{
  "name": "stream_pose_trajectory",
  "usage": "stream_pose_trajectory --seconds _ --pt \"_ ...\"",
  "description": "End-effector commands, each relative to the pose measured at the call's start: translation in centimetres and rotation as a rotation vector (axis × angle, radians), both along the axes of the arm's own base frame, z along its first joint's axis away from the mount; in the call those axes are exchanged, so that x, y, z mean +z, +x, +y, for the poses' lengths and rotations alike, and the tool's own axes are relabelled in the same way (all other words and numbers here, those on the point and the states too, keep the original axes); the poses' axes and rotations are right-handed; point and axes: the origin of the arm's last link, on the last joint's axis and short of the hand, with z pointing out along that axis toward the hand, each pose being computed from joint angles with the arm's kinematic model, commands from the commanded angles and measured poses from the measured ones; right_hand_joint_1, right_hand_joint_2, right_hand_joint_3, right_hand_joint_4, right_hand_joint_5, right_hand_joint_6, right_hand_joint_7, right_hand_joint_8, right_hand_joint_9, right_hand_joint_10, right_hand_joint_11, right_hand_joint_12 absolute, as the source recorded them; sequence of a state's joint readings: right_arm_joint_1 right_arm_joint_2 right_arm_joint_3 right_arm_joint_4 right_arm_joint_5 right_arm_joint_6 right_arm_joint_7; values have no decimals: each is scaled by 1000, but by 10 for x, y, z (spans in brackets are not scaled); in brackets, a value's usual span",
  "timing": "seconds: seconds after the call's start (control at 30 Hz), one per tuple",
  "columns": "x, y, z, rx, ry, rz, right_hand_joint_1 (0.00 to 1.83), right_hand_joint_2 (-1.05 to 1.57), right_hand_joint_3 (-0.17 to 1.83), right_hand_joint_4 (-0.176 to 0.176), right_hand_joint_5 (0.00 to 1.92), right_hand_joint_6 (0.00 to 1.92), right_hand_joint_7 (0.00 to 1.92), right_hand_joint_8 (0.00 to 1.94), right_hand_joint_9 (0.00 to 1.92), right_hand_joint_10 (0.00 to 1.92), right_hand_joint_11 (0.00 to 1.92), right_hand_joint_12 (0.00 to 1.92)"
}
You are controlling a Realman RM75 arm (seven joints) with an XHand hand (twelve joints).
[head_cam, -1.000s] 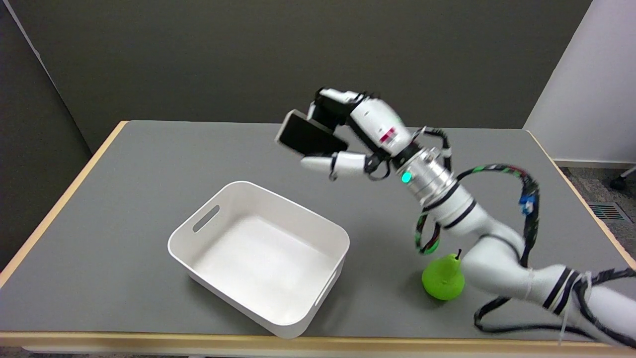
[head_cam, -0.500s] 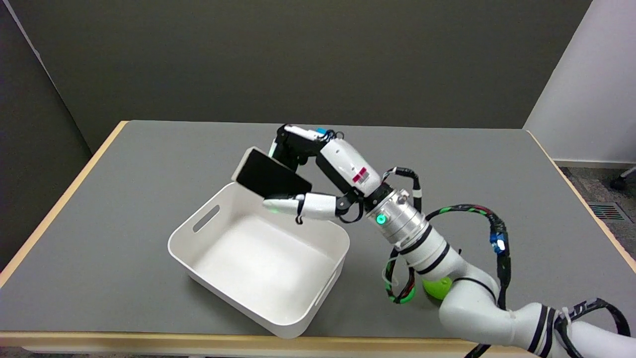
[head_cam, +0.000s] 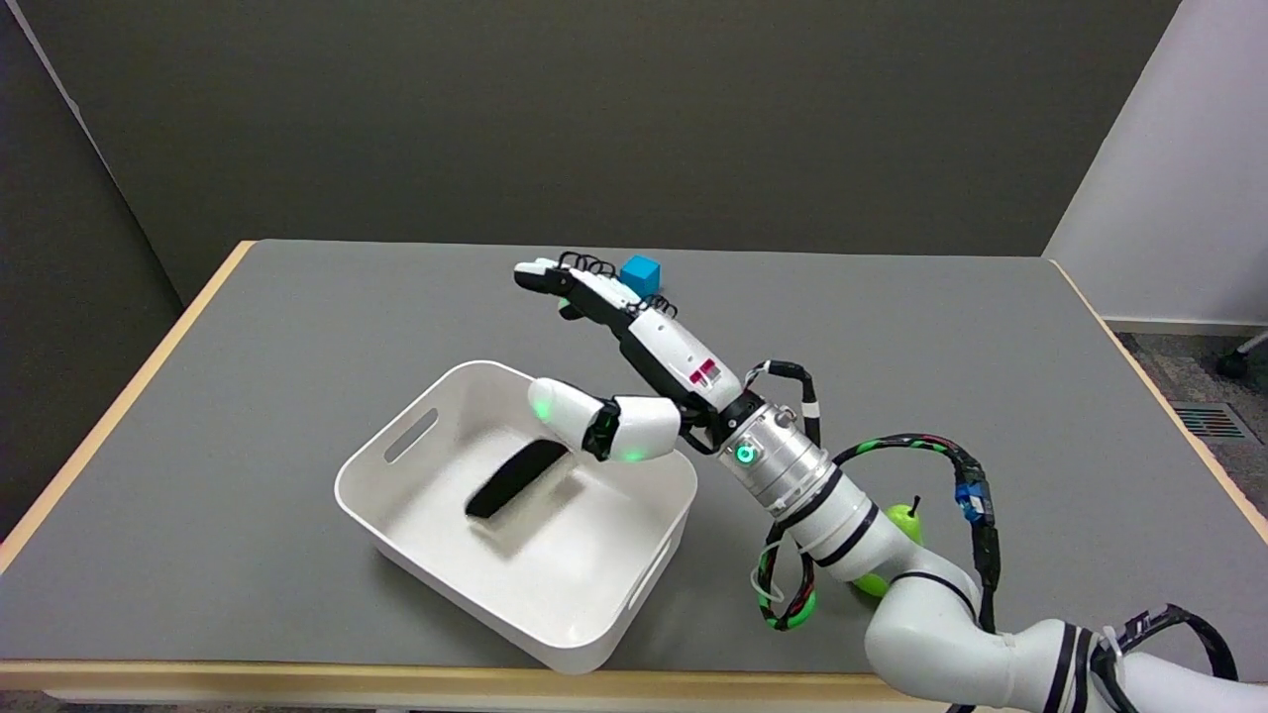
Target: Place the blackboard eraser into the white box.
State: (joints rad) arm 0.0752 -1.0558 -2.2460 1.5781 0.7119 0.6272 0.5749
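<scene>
The black blackboard eraser (head_cam: 516, 478) lies inside the white box (head_cam: 416, 441), tilted, near the box's middle. My right hand (head_cam: 619, 358) hangs over the box's far right corner with its fingers stretched out and apart, the thumb pointing left above the eraser. It holds nothing and does not touch the eraser.
A small blue cube (head_cam: 641, 273) stands on the grey table (head_cam: 297, 317) behind the hand. A green pear (head_cam: 899, 535) sits at the right, partly hidden by my forearm. The table's near edge runs just below the box.
The hand came down and left over the box, then spread its fingers and let go of the eraser, which now lies in the box.
</scene>
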Motion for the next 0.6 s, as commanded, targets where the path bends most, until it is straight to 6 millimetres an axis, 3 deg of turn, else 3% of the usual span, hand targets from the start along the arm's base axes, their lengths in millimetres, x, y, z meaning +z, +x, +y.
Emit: stream_pose_trajectory --seconds 0.03,0.17,0.3,0.4,0.6 --pt "21 0 -10 -45 -8 -62 332 579 913 22 89 392 56 150 3 373 -1 1093" --pt "52 10 -2 84 -107 -126 339 576 911 15 84 389 50 153 -1 353 -1 1064" --pt "104 20 10 260 -283 -258 347 593 918 2 86 387 60 191 0 363 -1 1054" --pt "136 32 14 347 -381 -310 345 611 937 -9 92 382 86 263 8 492 -1 1062" --pt "183 64 2 376 -447 -226 347 653 951 -24 166 420 196 359 38 682 -1 1114"
